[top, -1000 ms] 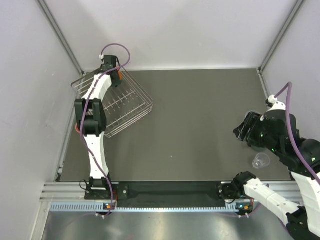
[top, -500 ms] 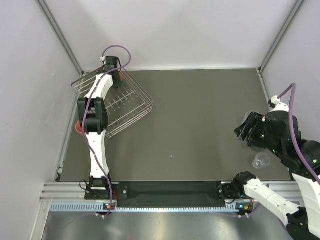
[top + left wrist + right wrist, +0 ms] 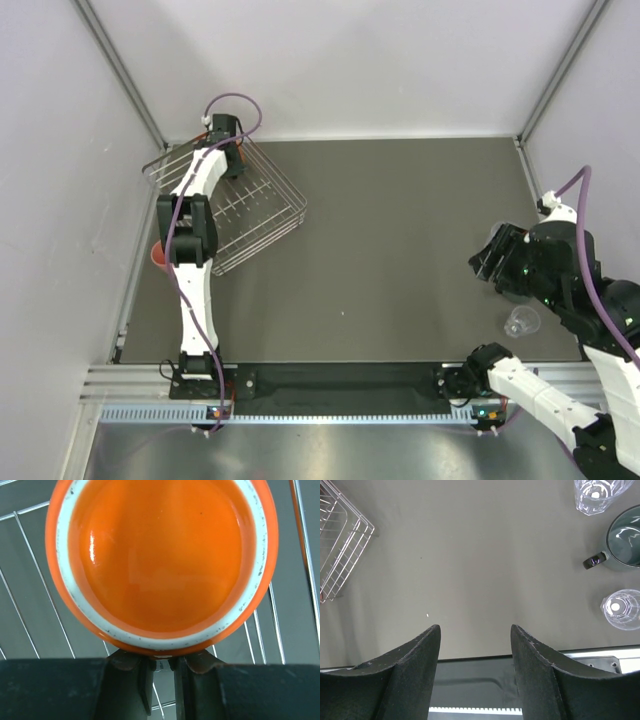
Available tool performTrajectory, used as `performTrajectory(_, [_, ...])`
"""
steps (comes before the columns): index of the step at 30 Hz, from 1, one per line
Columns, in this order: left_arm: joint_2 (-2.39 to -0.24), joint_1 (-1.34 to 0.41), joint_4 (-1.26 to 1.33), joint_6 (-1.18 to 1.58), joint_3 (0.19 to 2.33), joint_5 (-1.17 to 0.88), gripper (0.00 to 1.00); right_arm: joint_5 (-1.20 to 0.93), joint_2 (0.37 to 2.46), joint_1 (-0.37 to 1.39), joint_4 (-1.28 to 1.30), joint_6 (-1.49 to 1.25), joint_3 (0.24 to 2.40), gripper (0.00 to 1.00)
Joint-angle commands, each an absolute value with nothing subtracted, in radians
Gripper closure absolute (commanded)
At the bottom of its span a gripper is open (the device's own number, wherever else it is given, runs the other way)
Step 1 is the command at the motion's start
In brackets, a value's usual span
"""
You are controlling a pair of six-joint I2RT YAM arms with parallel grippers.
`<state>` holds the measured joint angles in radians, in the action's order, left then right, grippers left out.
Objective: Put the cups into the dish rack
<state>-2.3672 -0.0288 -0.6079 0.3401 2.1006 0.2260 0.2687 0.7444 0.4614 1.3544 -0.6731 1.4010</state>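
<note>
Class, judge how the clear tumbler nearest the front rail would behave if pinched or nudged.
The clear tumbler looks smooth and glossy, so it is probably slippery in a pinch. It seems thin-walled and empty, so likely light. Standing upright with a round wall, it may tip from a high nudge, then roll.

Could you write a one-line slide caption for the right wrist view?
Open right gripper over the table; dark grey cup between two clear tumblers at right, dish rack corner at left.
</note>
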Motion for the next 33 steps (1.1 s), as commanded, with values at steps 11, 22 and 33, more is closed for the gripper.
performTrajectory(11, [-2.330, -0.008, -0.568, 0.362, 2.134, 0.230, 0.39, 0.287, 0.765, 0.460, 1.442, -0.663, 1.427, 0.42])
performTrajectory(22, [-2.163, -0.008, -0.598, 0.402, 2.089, 0.163, 0.34, 0.273, 0.810, 0.459, 1.439, -0.580, 1.503, 0.41])
performTrajectory(33, [-1.705, -0.008, -0.600, 0.472, 1.676, -0.050, 0.36, 0.129, 0.925, 0.459, 1.253, -0.473, 1.488, 0.41])
